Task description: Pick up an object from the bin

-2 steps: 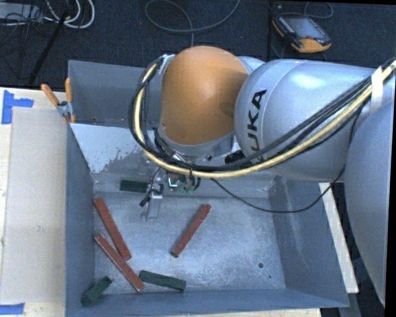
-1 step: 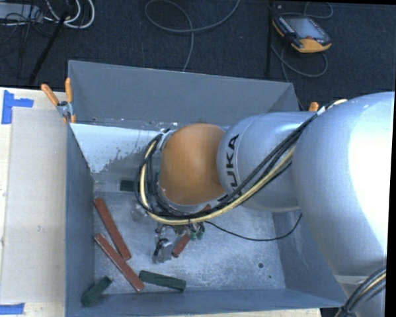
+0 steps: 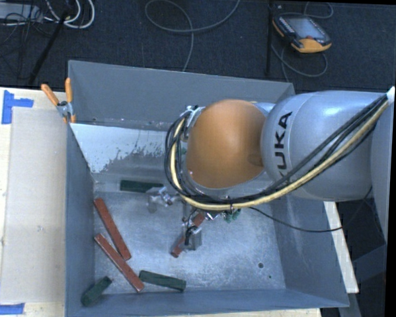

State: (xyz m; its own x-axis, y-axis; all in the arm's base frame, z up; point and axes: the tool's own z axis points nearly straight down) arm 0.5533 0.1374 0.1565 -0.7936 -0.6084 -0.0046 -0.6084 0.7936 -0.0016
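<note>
You have the gripper (image 3: 192, 235) low over the middle of the bin (image 3: 77, 181), hanging below the arm's orange cover (image 3: 225, 146). Its tip meets the upper end of a short reddish-brown stick (image 3: 179, 249), which slants away down and to the left. From this angle you cannot tell how wide the gripper stands or whether it has hold of that stick. Two longer reddish-brown sticks (image 3: 112, 229) lie close together by the left wall, well apart from the gripper. One dark green block (image 3: 137, 186) sits near the back wall, another (image 3: 162, 280) near the front wall and a third (image 3: 96, 290) in the front left corner.
</note>
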